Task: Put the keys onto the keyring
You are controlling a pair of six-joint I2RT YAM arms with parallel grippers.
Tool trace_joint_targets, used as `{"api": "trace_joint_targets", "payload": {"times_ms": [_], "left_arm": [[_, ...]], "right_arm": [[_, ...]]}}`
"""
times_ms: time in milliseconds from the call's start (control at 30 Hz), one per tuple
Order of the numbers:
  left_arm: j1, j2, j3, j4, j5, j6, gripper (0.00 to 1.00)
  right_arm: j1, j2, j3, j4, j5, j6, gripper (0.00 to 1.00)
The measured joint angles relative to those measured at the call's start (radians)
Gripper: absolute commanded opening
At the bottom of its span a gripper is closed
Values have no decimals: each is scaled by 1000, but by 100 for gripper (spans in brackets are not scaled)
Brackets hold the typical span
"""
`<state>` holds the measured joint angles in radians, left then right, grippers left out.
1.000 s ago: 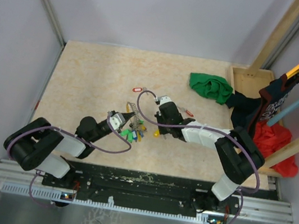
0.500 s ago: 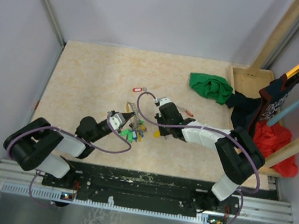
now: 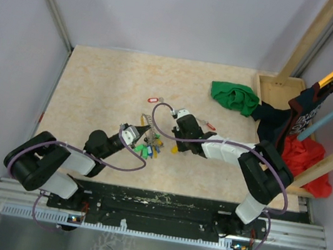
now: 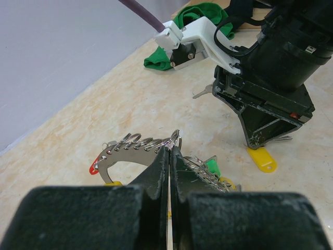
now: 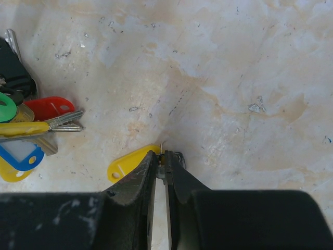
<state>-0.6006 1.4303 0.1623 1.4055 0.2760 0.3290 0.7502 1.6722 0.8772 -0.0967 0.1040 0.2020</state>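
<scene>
The keyring [image 4: 136, 147], a grey metal ring strung with small rings, lies low over the table. Its bunch of keys with green, red, yellow and blue tags [image 5: 31, 127] trails beside it and also shows in the top view [image 3: 150, 146]. My left gripper [image 4: 170, 151] is shut on the ring's edge; in the top view it [image 3: 141, 135] sits left of the bunch. My right gripper [image 5: 162, 159] is closing on a thin metal key seen edge-on, with a yellow tag [image 5: 127, 164] hanging from it onto the table. The right gripper [image 3: 176, 144] is just right of the bunch.
A key with a red oblong tag [image 3: 153, 99] lies behind the keyring. A slim red-headed key [image 3: 207, 126] lies behind the right arm. A green cloth [image 3: 234, 98], a wooden tray [image 3: 280, 89] and hanging dark and red clothes [image 3: 304, 153] are at the back right.
My right gripper has edged slightly left towards the key bunch. The left gripper and the keyring have not visibly moved.
</scene>
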Motion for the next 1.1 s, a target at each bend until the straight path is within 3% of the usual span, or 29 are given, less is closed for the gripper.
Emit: {"api": "trace_joint_targets", "payload": {"times_ms": [300, 667, 933, 1100], "left_arm": [[0, 0, 0, 0, 2, 0, 0], [0, -2, 0, -1, 6, 0, 0], [10, -21, 5, -37, 21, -56, 0], [83, -44, 28, -88, 50, -216, 0]], "right_arm": [[0, 7, 2, 8, 3, 0, 0], [0, -2, -1, 19, -14, -60, 0], [0, -232, -119, 135, -114, -260, 0], [0, -310, -138, 162, -179, -344, 0]]}}
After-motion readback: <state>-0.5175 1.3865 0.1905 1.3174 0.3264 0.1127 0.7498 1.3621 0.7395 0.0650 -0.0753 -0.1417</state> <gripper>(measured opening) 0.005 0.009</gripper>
